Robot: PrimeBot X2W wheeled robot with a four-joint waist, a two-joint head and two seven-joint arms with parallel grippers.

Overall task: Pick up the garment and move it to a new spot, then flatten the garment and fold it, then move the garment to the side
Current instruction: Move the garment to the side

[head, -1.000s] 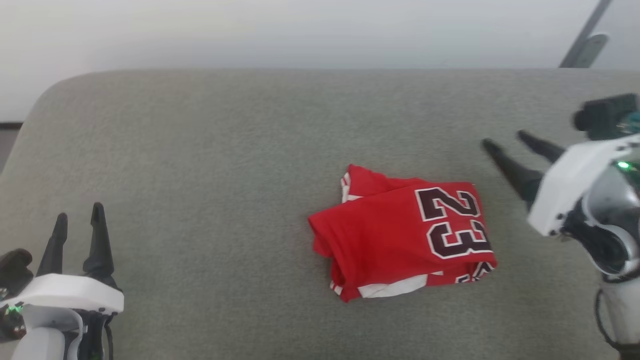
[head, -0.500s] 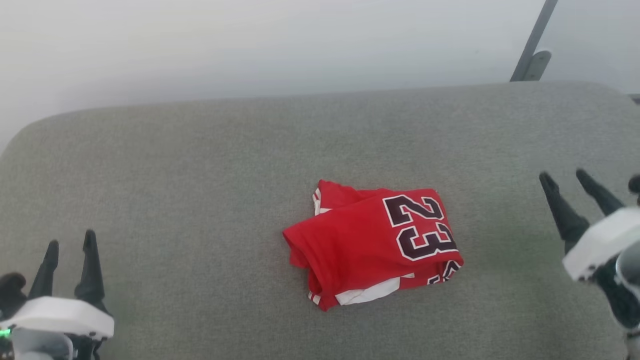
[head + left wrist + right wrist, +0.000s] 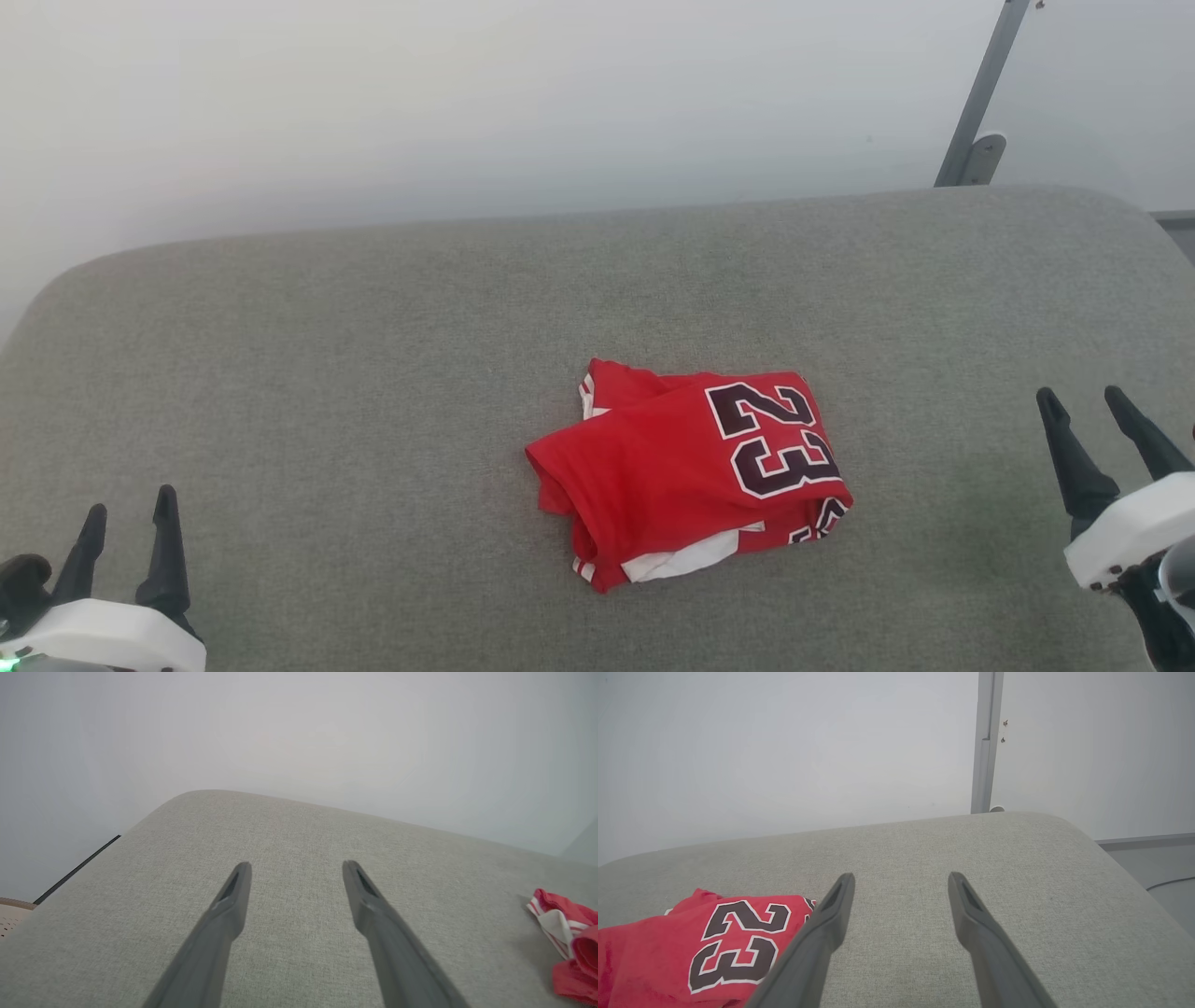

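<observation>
Nearest the robot, the left end effector (image 3: 131, 501) hangs at the lower left over the grey fabric-covered table (image 3: 373, 355), its fingers spread apart and empty. The right end effector (image 3: 1079, 396) is at the lower right, also wide open with nothing between its fingers. A little farther out, well apart from both, the garment (image 3: 672, 476) lies roughly folded on the table, its "23" facing up. Beyond the far edge are a pale wall (image 3: 467, 93) and a grey metal post (image 3: 980, 103).
</observation>
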